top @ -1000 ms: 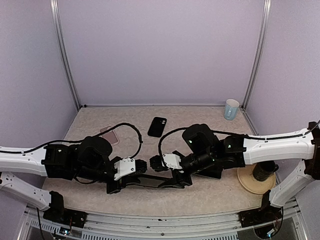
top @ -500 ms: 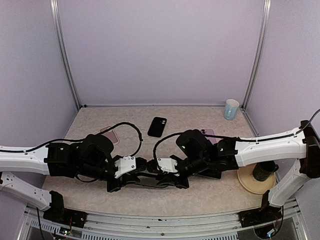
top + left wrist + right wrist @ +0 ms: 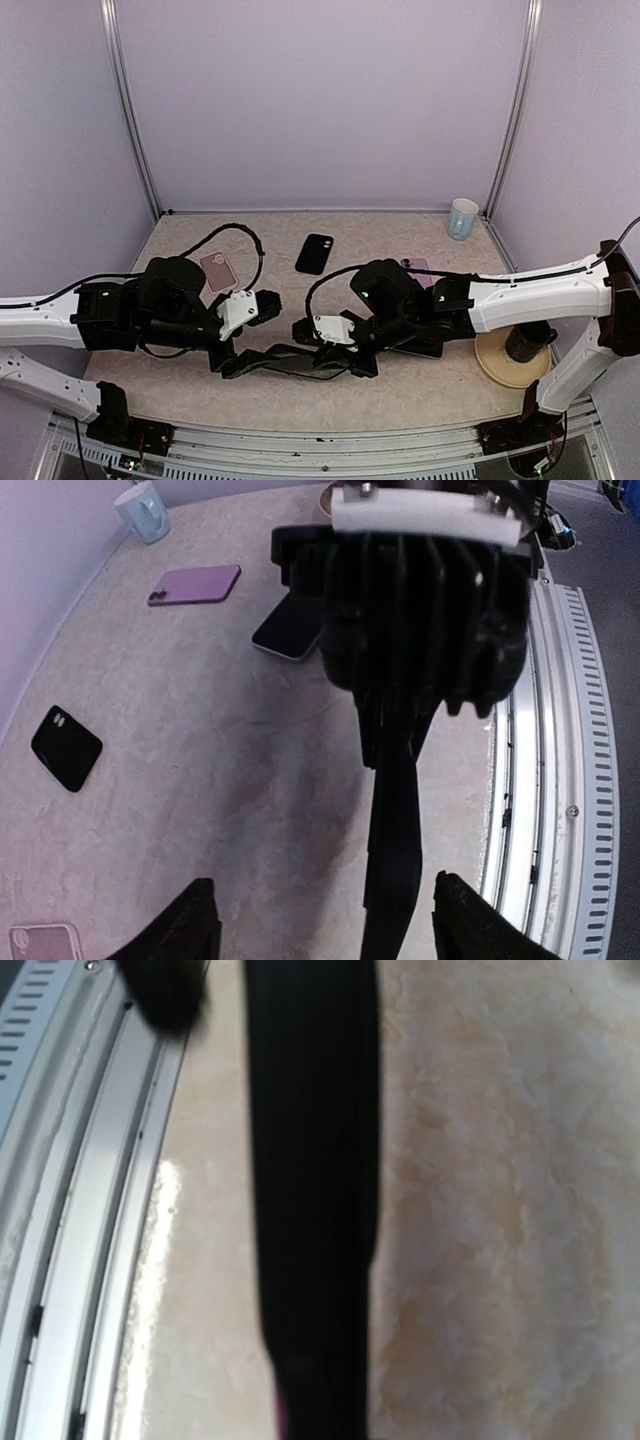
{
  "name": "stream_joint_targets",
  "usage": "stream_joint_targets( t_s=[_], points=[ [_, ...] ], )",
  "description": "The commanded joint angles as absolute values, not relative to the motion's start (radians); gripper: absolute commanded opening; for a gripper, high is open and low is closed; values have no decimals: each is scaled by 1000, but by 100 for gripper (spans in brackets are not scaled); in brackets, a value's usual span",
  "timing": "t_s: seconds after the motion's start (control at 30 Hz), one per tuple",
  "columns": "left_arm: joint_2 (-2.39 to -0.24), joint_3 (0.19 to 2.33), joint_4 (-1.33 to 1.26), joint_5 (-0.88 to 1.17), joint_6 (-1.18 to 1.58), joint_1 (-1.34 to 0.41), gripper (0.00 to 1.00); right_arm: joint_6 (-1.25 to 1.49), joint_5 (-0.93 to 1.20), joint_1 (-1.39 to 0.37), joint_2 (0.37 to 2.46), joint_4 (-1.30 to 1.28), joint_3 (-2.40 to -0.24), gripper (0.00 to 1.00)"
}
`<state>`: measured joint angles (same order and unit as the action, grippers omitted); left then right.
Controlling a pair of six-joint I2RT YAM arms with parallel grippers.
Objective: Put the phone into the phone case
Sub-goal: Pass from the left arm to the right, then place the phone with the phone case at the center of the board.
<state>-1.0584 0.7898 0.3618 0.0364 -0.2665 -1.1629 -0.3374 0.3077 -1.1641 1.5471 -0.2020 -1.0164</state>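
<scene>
Right tool (image 3: 318, 345), clamped shut on the 3 o'clock end of the long black phone case (image 3: 270, 360), holds its axis 3-to-9 o'clock; left tool (image 3: 262, 303), wide open and empty, is nearer the black phone (image 3: 315, 253), probably the one wanted, lying on the surface (image 3: 420, 385) at its 1 o'clock.

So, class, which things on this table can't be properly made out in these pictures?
Top view: the black slab in the right gripper, phone or case, too dark and flat to tell.
Right wrist view: the same slab is a blur, too close to the lens.
Left wrist view: the pink case is cut off by the bottom edge.
Top view: the purple phone is partly hidden by the right arm.
</scene>
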Motion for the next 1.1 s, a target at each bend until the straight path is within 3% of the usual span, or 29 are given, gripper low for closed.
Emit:
stream_joint_targets(
  t_s=[0.0,0.13,0.37,0.6,1.07],
  points=[
    [-962,779,288,-62,-223,-1154,84,-277,324,-1161,1557,-164,-1059,0],
    [-846,753,253,-127,-170,-1152,99,-187,317,-1141,1594,-150,-1078,0],
    [-720,699,199,-338,-57,-1152,99,57,366,-1124,1728,-144,-1198,0],
    [-728,712,231,-518,69,-1152,99,319,394,-1124,1876,-119,-1330,0],
    [-581,698,327,-681,335,-1154,99,819,322,-1124,2125,45,-1546,0]
  ],
)
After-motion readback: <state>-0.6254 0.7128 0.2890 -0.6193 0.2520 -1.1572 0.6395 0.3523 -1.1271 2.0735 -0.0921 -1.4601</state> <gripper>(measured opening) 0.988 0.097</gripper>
